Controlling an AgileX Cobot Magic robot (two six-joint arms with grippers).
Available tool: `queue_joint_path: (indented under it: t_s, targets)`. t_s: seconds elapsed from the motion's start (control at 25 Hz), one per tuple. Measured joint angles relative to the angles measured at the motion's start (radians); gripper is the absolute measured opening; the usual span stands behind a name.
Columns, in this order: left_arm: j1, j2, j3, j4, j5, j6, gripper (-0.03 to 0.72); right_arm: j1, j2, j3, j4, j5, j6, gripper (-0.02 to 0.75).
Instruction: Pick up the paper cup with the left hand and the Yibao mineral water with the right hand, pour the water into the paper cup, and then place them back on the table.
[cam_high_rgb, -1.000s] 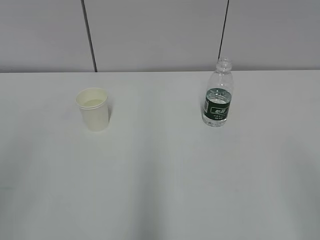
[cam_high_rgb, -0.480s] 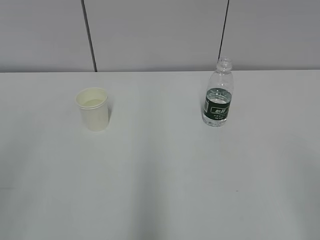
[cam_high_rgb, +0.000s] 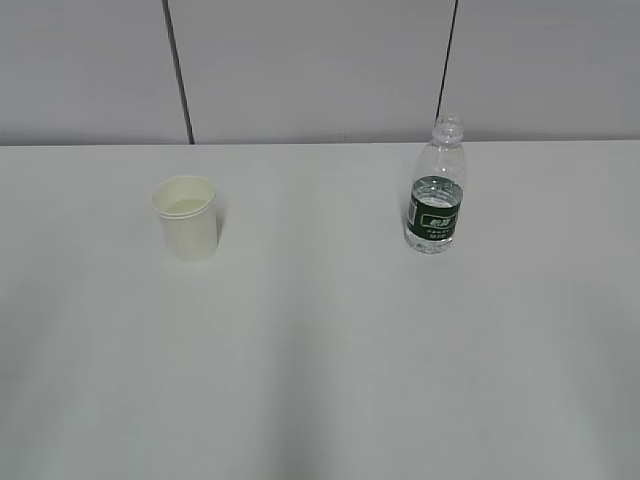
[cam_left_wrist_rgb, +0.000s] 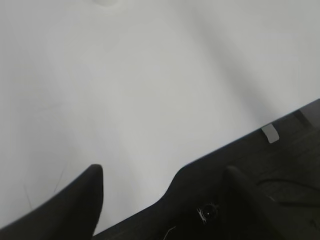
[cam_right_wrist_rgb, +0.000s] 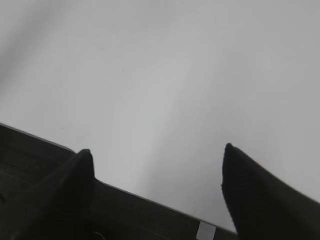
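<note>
The paper cup (cam_high_rgb: 187, 218) stands upright on the left of the white table (cam_high_rgb: 320, 350). The Yibao mineral water (cam_high_rgb: 436, 190) stands upright on the right, capless, with its green label facing me. Neither arm shows in the exterior view. In the left wrist view my left gripper (cam_left_wrist_rgb: 163, 172) is open and empty over the table's near edge (cam_left_wrist_rgb: 215, 150). In the right wrist view my right gripper (cam_right_wrist_rgb: 157, 150) is open and empty, also over the near edge (cam_right_wrist_rgb: 145, 197). Neither wrist view clearly shows the cup or bottle.
A grey panelled wall (cam_high_rgb: 320, 70) runs behind the table's far edge. Dark space lies below the near edge in both wrist views, with a small white tab on it (cam_left_wrist_rgb: 270, 133) (cam_right_wrist_rgb: 205, 231).
</note>
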Motion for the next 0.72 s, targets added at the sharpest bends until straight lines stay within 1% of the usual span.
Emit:
queue_joint_path:
  t_s: [0.04,0.12,0.2,0.28,0.32,0.44,0.56,0.72]
  targets:
    - [0.01,-0.009,0.0,0.0,0.0,0.0,0.444,-0.013,-0.006,0.0,0.0,0.0,0.0,0.587]
    - [0.062,-0.036,0.0,0.0,0.0,0.0,0.443,-0.063,-0.025,0.0,0.0,0.0,0.0,0.586]
    - [0.137,-0.071,0.001,0.0,0.0,0.0,0.443,-0.145,-0.047,0.0,0.0,0.0,0.0,0.586]
    - [0.226,-0.116,0.001,0.0,0.001,0.0,0.443,-0.25,-0.072,0.0,0.0,0.0,0.0,0.586]
    - [0.26,-0.137,0.001,0.0,0.001,0.0,0.443,-0.299,-0.084,0.0,0.0,0.0,0.0,0.586]
    - [0.351,-0.209,0.001,0.0,0.002,0.0,0.443,-0.405,-0.13,0.0,0.0,0.0,0.0,0.586]
    - [0.393,-0.268,0.001,0.0,0.003,0.0,0.443,-0.445,-0.154,0.0,0.0,0.0,0.0,0.586]
    - [0.401,-0.282,0.001,0.0,0.009,0.0,0.443,-0.449,-0.158,0.0,0.0,0.002,0.0,0.586]
